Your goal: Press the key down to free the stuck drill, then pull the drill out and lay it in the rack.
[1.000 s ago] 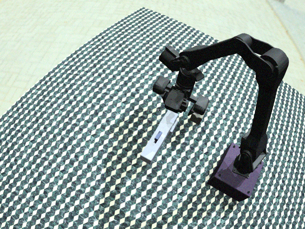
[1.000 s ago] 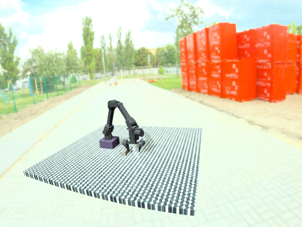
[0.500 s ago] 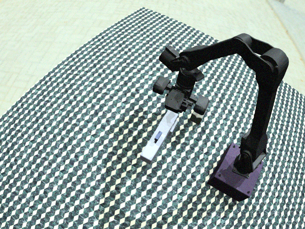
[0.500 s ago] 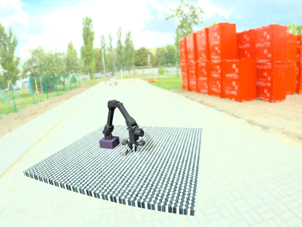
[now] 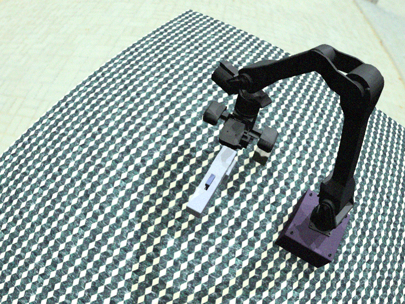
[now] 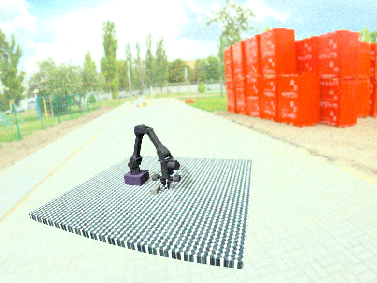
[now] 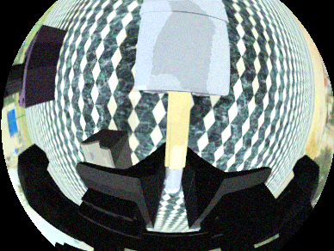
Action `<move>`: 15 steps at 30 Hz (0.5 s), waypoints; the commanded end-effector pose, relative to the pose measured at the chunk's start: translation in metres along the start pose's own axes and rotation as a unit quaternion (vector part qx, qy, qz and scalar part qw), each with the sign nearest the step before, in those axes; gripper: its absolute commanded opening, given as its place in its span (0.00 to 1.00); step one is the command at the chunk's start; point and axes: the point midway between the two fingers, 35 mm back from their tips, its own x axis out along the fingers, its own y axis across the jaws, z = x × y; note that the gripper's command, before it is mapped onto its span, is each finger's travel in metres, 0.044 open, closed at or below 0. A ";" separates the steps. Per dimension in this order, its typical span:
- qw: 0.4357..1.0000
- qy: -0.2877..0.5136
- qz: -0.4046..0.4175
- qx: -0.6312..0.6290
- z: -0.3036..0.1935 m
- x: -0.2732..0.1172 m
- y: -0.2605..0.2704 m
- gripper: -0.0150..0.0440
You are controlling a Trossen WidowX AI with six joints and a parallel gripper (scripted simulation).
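A long pale lavender housing (image 5: 212,183) lies on the checkered mat, with a small blue key (image 5: 211,179) on its top. In the wrist view a cream drill (image 7: 177,130) sticks out of the near end of the housing (image 7: 180,39). My gripper (image 7: 173,145) is shut on the drill's free end, low over the mat. In the top view my gripper (image 5: 232,148) covers that end of the housing and hides the drill. The small grey rack (image 5: 260,156) stands right beside the gripper; it also shows in the wrist view (image 7: 108,149), to the left of the fingers.
The arm's purple base (image 5: 312,229) sits on the mat to the right of the housing; it also shows in the wrist view (image 7: 42,64). In the exterior view the arm, the rack (image 6: 155,190) and the base (image 6: 136,177) stand near the mat's back left.
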 end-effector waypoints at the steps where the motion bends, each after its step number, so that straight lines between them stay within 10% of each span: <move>1: 1.000 0.000 0.001 0.002 0.000 -0.002 0.001 0.25; 15: 1.000 0.001 0.001 0.002 -0.013 -0.002 0.000 0.25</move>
